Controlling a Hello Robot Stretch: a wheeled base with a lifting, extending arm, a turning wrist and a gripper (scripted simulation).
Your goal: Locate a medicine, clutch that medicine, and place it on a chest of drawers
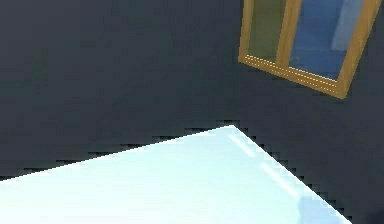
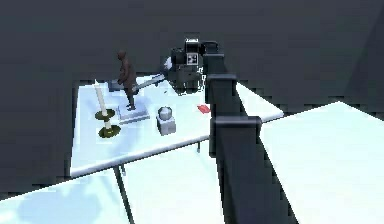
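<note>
On the table (image 2: 95,150) I see, from the left edge, a candle-like stick (image 2: 100,100), then a dark statue (image 2: 125,78), then my end effector (image 2: 152,83) near the far edge. Whether it is spread or holds anything, I cannot tell. Toward the front edge stands a small grey pot (image 2: 166,119), and right of it lies a small red thing (image 2: 203,108); one of them may be the medicine. I judge that grasping and placing both remain.

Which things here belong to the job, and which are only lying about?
Job: gripper; small red thing, perhaps the medicine.
Lying about: statue; candle; small grey thing; white table; window.
</note>
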